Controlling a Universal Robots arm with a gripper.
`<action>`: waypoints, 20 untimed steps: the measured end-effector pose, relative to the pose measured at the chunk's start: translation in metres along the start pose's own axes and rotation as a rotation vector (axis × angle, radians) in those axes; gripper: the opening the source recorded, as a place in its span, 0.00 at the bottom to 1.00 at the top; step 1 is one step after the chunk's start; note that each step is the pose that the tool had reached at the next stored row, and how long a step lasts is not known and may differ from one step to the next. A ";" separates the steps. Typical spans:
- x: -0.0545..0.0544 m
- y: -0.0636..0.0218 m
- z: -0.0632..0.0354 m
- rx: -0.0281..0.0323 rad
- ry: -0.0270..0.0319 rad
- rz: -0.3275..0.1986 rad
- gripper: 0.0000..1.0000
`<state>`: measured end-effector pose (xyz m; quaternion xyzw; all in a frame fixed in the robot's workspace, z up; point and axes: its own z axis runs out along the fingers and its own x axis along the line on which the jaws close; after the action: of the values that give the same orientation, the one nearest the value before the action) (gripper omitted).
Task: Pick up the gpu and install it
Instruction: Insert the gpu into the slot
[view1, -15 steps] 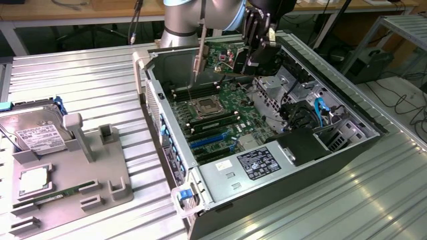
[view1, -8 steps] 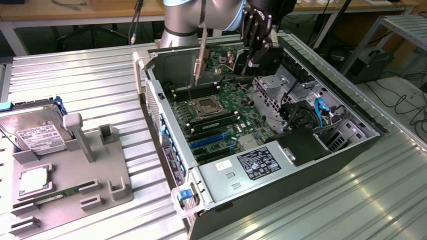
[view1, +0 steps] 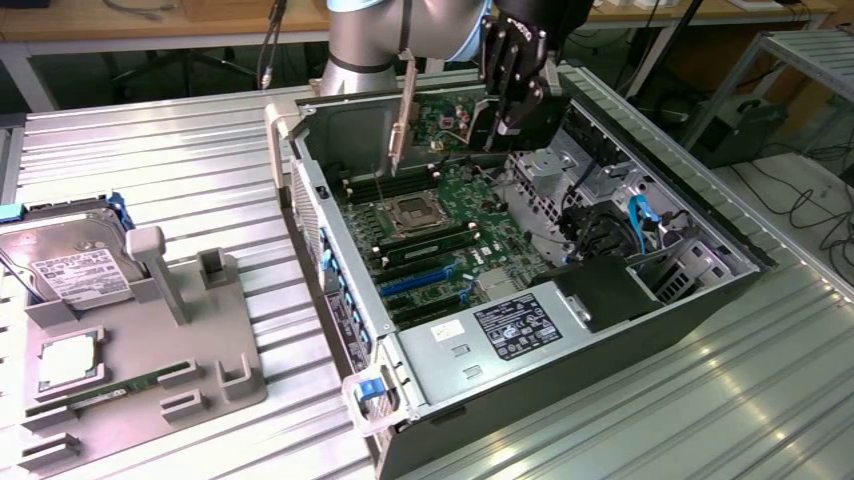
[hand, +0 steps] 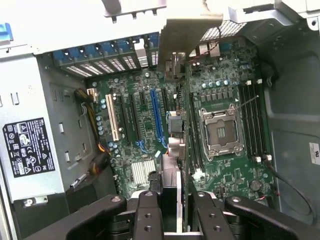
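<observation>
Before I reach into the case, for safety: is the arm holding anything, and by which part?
The gpu, edge-on, is pinched between the fingers at the end away from its silver bracket.

Table top: a ribbed grey metal sheet (view1: 160, 150) is covering the work surface from near to far.
Far furniture: a wooden bench (view1: 120, 22) is running along the far edge, with dark space lying under it.
Right side: a grey metal rack (view1: 807, 50) is standing at the exterior view's far right.
Floor: a pale floor (view1: 781, 165) is showing beside the table, and black cables (view1: 814, 205) are lying on it.
Light: bright, even light is shining on the metal ribs.
</observation>
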<state>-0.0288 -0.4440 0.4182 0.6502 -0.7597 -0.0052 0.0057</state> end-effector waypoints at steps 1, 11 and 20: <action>0.000 0.0000 0.0000 0.0000 0.0001 -0.007 0.28; 0.000 0.0000 0.0004 0.0001 0.0013 -0.082 0.28; 0.000 0.0000 0.0009 0.0003 0.0023 -0.142 0.28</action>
<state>-0.0288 -0.4440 0.4173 0.7023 -0.7118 -0.0047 0.0061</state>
